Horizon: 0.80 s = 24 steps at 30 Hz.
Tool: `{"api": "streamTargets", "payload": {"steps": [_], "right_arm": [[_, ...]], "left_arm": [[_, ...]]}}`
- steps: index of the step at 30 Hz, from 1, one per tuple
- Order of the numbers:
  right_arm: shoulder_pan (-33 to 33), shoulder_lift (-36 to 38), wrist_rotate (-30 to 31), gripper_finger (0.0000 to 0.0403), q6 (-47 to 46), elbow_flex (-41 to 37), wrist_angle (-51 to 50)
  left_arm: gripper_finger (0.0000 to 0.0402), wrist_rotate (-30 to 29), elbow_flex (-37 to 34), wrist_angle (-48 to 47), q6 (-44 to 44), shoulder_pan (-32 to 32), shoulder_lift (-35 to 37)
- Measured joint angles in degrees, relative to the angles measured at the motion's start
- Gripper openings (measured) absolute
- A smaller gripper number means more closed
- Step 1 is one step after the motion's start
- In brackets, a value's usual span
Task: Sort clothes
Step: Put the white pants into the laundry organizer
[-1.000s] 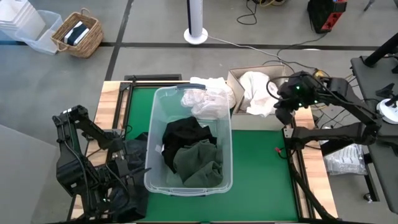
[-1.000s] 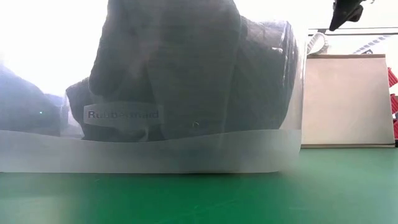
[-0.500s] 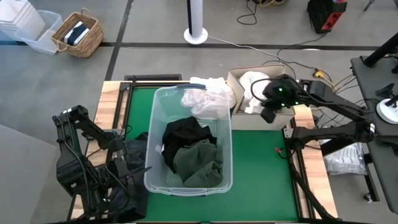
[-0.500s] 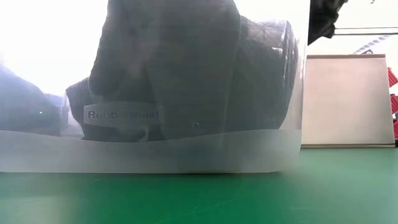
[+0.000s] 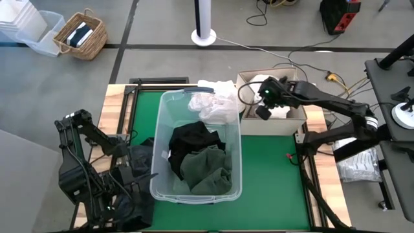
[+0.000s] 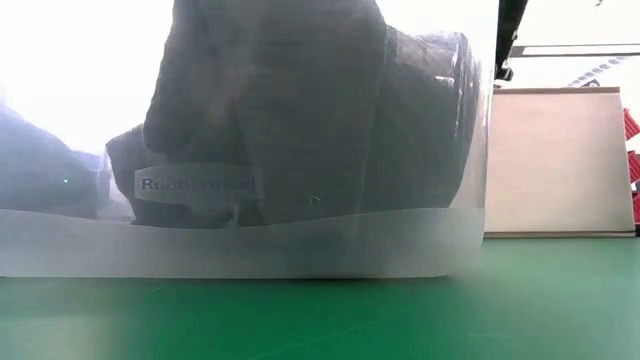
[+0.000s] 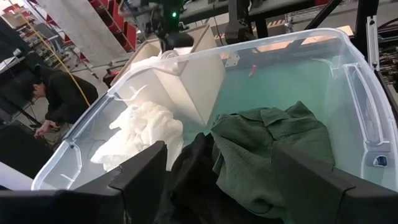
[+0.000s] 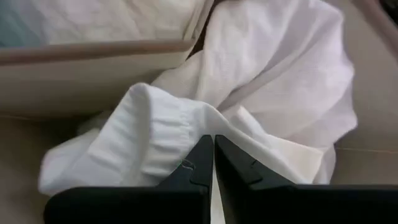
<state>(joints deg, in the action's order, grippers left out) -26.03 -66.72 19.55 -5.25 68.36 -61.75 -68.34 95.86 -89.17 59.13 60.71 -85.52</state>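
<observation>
The bench [image 5: 272, 162] with its green mat carries a clear plastic tub [image 5: 162, 188] between the two arms. The tub lies just ahead of the left hand [image 7: 211, 180], which waits near the tub's near wall with its fingers [image 7: 140, 177] spread wide and nothing between them. Right before that hand, inside the tub, lies a dark green garment [image 5: 208, 169] heaped against a black garment [image 5: 193, 138]; farther from it, at the tub's far end, a white garment [image 5: 217, 102] is piled and spills over the rim.

Beside the tub's far corner stands a beige cardboard box [image 5: 246, 84], and the right hand [image 5: 264, 111] hangs over it. Directly beneath that hand lies another white garment [image 8: 273, 93], crumpled inside the box. The right hand's fingers [image 8: 199, 163] are pressed together, tips meeting, right at a fold of this white cloth; whether any fabric is pinched between them cannot be told.

Well behind both hands, on the floor beyond the bench, a wicker basket [image 5: 81, 35] sits.
</observation>
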Motion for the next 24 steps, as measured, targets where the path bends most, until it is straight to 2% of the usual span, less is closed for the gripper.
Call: {"api": "streamTargets", "payload": {"steps": [7,16,18,21,24], "right_arm": [[-2.16,-5.23,-0.27,0.0009,1.45,-0.56,1.18],[-3.92,-4.27,-1.3,0.0009,1.28,-2.64,1.65],[-4.68,-3.8,-3.46,0.0009,0.59,-2.88,1.21],[-6.89,-3.63,-10.2,0.0009,0.51,-3.31,0.5],[-8.18,-3.67,-12.06,0.0009,0.65,-3.75,1.03]], "left_arm": [[0.0263,-0.02,0.0,0.04,0.28,0.0,0.0],[0.0263,-0.11,-0.93,0.19,0.31,0.0,-0.02],[0.0263,-0.1,-1.2,0.2,0.3,0.0,-0.02],[0.0263,-0.11,-1.53,0.18,0.31,0.0,-0.02],[0.0263,-0.09,-1.86,0.21,0.29,0.0,-0.04]]}}
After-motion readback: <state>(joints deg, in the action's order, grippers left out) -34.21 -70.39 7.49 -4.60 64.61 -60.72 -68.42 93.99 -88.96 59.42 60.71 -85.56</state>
